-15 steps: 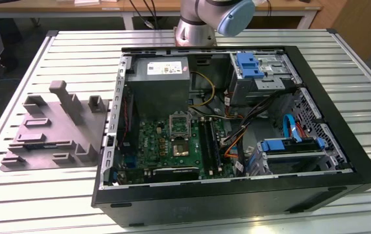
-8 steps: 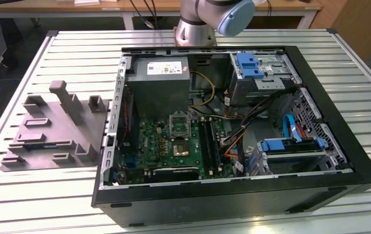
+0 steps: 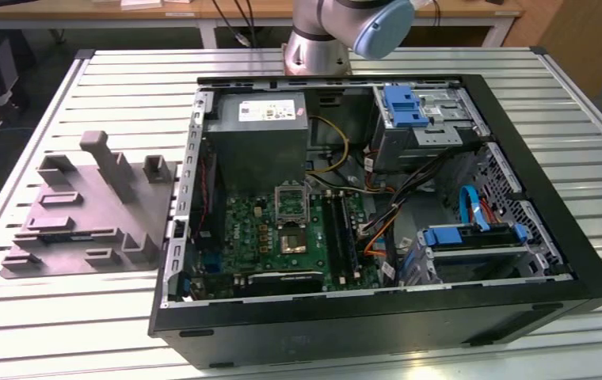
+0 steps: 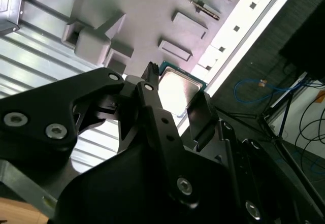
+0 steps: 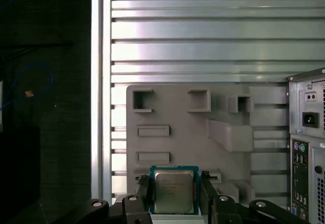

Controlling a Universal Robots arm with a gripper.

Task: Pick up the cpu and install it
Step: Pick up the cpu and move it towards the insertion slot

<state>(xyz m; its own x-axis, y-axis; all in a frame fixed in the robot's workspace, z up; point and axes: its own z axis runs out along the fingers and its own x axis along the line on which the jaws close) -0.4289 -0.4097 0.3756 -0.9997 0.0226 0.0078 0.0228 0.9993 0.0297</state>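
Because the black two-fingered tool (image 5: pixel 174 184) clamps the small square silver-topped cpu (image 5: pixel 173 193) by thin edges only, a jolt could drop it.

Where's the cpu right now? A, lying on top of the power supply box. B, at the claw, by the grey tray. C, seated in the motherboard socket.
B: in the first wrist view the cpu sits right at the claw, with the grey tray behind it.
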